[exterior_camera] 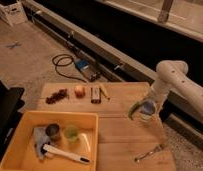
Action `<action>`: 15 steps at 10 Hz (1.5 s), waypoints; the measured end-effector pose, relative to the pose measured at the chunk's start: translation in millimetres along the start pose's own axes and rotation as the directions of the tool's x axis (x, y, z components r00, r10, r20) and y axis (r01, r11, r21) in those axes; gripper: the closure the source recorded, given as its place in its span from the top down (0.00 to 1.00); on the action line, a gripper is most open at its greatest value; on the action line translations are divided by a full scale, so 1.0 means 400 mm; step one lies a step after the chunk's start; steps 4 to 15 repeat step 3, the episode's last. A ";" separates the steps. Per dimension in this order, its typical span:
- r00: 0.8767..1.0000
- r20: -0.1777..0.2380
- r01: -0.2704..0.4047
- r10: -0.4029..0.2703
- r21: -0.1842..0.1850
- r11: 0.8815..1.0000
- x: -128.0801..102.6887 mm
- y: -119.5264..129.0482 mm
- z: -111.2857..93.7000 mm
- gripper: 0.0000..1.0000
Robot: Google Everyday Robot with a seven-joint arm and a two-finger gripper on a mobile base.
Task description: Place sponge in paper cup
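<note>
My gripper [145, 112] hangs from the white arm over the right half of the wooden table [120, 135], well above its surface. A greenish-yellow piece, probably the sponge [134, 108], shows at the gripper's left side; I cannot tell whether it is held. A pale green cup [71, 133] stands upright in the yellow bin [25, 117] at the left, next to a dark cup [53, 131]. The cups are far left of the gripper.
The bin also holds a grey-blue cloth [39, 137] and a white-handled tool [65, 154]. At the table's back lie a dark red cluster [56, 96], a round fruit [80, 91] and a dark bar [95, 94]. A metal utensil [149, 152] lies front right.
</note>
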 end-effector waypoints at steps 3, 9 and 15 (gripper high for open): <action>0.997 -0.059 -0.043 0.045 0.033 0.999 0.017 0.031 -0.075 0.63; 0.997 -0.059 -0.043 0.045 0.033 0.999 0.017 0.031 -0.075 0.63; 0.997 -0.059 -0.043 0.045 0.033 0.999 0.017 0.031 -0.075 0.63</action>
